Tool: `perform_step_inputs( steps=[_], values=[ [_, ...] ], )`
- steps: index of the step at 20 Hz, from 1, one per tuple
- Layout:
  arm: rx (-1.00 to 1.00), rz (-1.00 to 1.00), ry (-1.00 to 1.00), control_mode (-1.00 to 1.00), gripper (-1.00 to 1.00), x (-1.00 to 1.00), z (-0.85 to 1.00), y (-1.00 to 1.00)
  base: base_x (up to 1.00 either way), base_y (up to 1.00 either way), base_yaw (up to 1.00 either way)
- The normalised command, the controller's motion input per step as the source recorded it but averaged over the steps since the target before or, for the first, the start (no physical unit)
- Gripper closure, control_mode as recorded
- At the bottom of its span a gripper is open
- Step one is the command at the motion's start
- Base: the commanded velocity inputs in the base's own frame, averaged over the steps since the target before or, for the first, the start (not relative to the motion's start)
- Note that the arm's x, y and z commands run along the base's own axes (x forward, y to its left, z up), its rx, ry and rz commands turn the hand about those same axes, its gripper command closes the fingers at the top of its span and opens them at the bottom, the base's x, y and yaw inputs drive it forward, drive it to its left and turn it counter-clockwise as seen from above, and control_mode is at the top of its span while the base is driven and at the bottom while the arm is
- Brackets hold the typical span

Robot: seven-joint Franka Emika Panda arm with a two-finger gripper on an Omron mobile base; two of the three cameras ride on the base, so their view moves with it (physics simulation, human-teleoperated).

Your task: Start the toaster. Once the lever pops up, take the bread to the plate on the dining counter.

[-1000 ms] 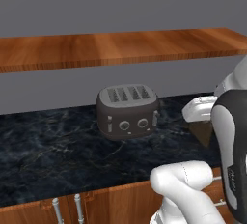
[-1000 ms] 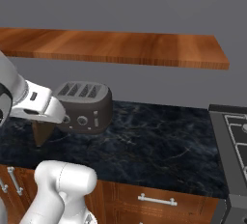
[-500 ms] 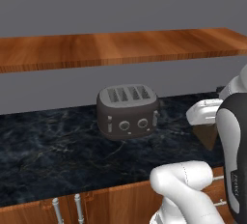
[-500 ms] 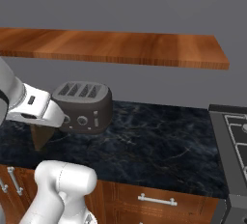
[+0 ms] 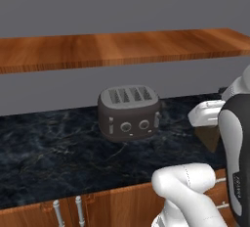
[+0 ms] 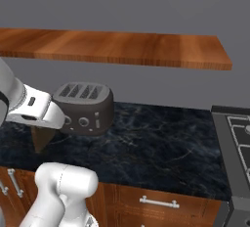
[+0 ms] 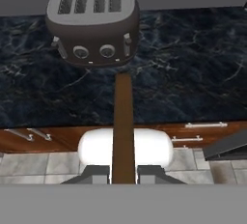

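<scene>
Gripper (image 7: 123, 175) clamped on the bread (image 7: 123, 121), a thin brown slice seen edge-on between the two fingertips in the hand view, held up off the counter (image 5: 49, 147). From the base views the slice hangs under the hand, in front of the toaster (image 5: 129, 112), apart from it. Toaster sits at the back of the black marble counter under a wood shelf (image 5: 122, 47), four slots showing nothing inside
</scene>
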Motion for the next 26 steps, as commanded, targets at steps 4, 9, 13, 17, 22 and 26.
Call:
perform_step_inputs(
  steps=[4,9,13,17,22,26],
  values=[
    [0.00,0.00,0.00,1.00,1.00,0.00,0.00,0.00,-0.76,-0.06,0.07],
    [0.00,0.00,0.00,1.00,1.00,0.00,0.00,0.00,-0.63,0.00,0.28],
    [0.00,0.00,0.00,1.00,1.00,0.00,0.00,0.00,-0.05,0.05,0.67],
    [0.00,0.00,0.00,1.00,1.00,0.00,0.00,0.00,0.00,0.07,0.90],
    [0.00,0.00,0.00,1.00,1.00,0.00,0.00,0.00,0.00,0.08,0.92],
    [0.00,0.00,0.00,1.00,1.00,0.00,0.00,0.00,0.00,0.16,0.78]
  ],
)
